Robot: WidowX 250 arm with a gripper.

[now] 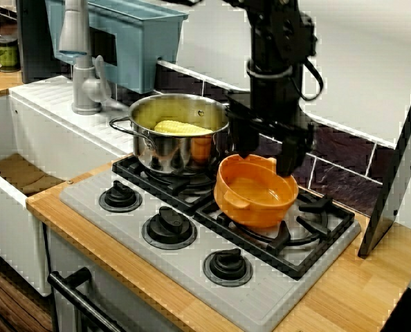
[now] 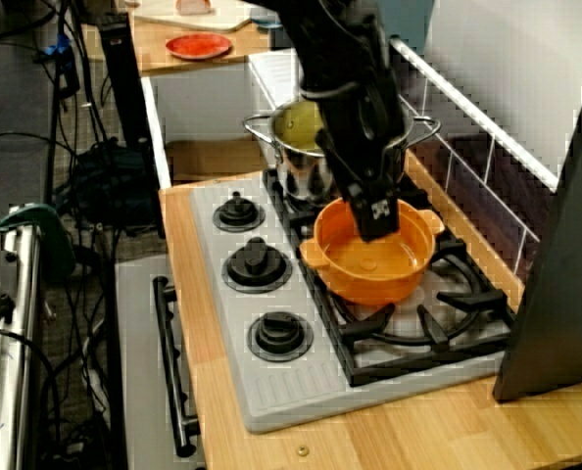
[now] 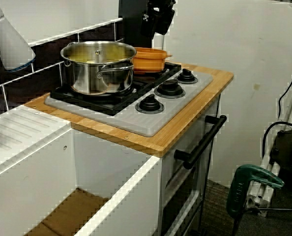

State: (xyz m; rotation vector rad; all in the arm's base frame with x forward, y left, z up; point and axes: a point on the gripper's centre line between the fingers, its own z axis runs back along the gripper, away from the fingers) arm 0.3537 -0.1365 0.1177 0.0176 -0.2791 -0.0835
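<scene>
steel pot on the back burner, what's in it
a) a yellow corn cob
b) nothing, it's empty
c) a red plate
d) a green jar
A: the view from the front of the stove shows a yellow corn cob lying inside the steel pot.
</scene>
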